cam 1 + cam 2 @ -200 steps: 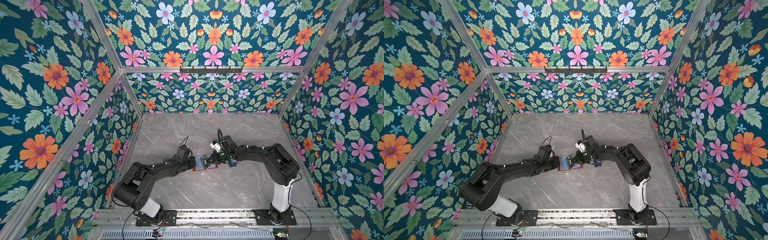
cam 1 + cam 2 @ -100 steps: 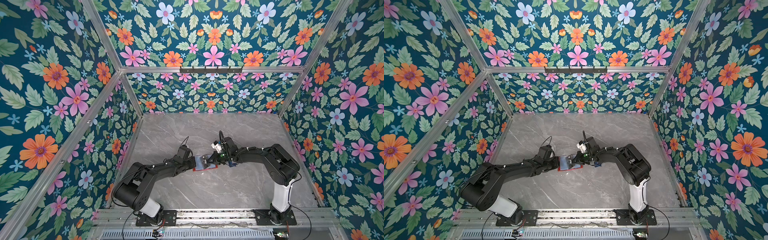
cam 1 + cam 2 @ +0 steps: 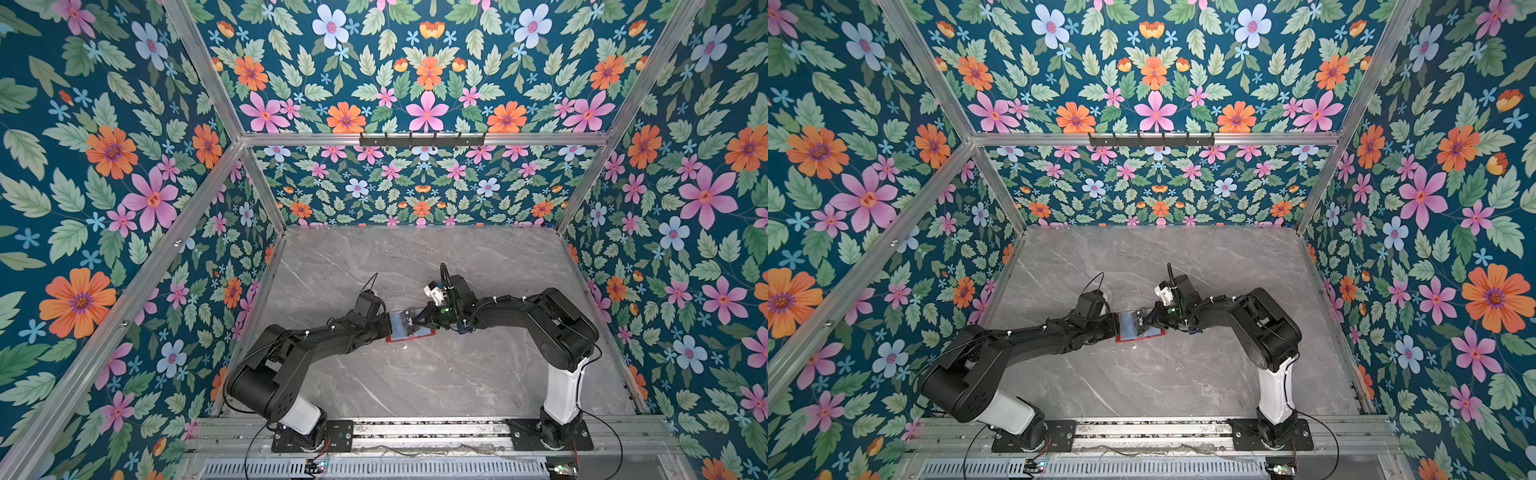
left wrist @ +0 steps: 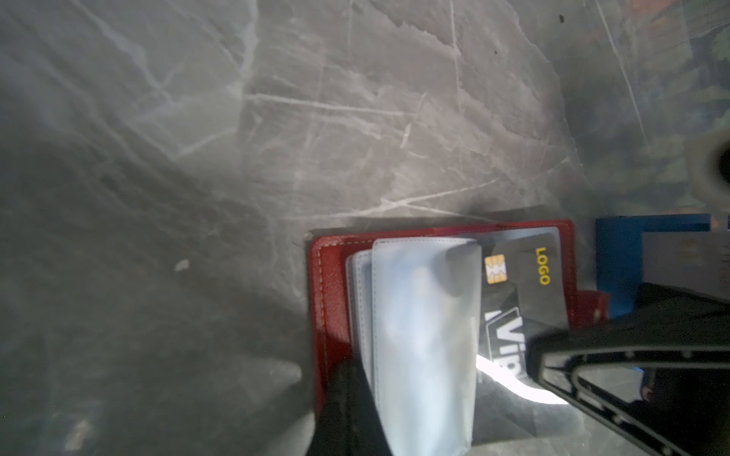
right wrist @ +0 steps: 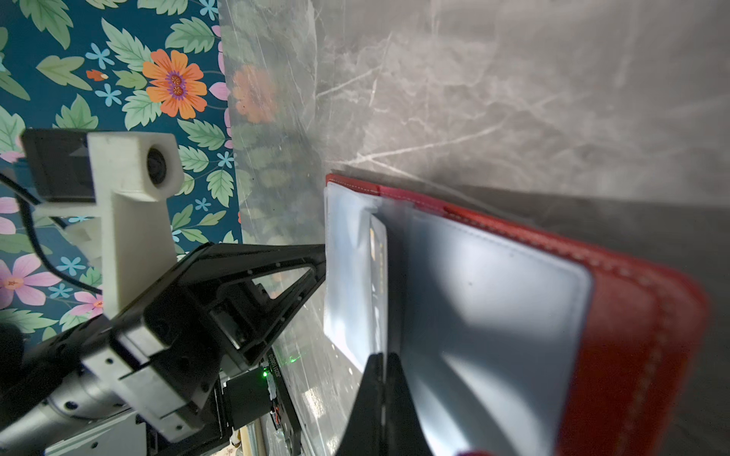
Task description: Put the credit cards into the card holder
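Note:
The card holder (image 3: pixel 411 335) (image 3: pixel 1142 336) lies open on the grey table, red with pale clear sleeves (image 5: pixel 493 300). My left gripper (image 3: pixel 388 325) (image 3: pixel 1116 326) (image 4: pixel 375 430) is shut on one clear sleeve (image 4: pixel 422 316), lifting it off the stack. My right gripper (image 3: pixel 422 320) (image 3: pixel 1152 319) (image 5: pixel 383 365) is shut on the edge of a dark credit card (image 4: pixel 513 276) with a gold chip and "LOGO" and "VIP" print. The card (image 5: pixel 378 252) sits partly between the lifted sleeve and the ones under it, and the two grippers face each other across the wallet.
A small blue tray (image 4: pixel 632 244) (image 3: pixel 464 330) lies just beyond the wallet's snap tab (image 4: pixel 590 308), under my right wrist. Flowered walls close in the table on three sides, and the arm bases stand on the front rail.

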### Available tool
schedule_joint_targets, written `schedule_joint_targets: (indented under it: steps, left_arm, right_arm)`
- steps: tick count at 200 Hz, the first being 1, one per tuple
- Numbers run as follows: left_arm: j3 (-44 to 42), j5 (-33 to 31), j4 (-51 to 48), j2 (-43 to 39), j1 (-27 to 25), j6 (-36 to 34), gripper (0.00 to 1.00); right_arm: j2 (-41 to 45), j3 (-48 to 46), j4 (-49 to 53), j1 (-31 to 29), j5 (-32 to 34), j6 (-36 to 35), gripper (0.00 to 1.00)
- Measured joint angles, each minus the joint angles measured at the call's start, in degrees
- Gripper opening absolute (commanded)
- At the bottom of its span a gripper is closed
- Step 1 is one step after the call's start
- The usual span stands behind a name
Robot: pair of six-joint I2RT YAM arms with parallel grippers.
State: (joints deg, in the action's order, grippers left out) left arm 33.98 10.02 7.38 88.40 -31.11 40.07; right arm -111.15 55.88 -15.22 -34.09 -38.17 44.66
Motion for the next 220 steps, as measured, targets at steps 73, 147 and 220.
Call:
schedule_joint_targets:
  steps: [73,147,220]
  left_arm:
    - [0.0,-0.09,0.0,0.0,-0.02,0.0,0.01]
    - [0.11,-0.44,-0.02,0.11,-0.26,-0.02,0.02]
    - [0.46,-0.72,-0.48,0.24,-0.44,-0.22,0.01]
  right_arm:
    - [-0.79,-0.22,-1.86,-0.85,0.85,0.76,0.12]
    - [2.27,2.93,8.02,-2.47,6.49,-3.15,0.51]
    - [3.69,10.54,23.96,-5.22,19.1,-9.2,0.42]
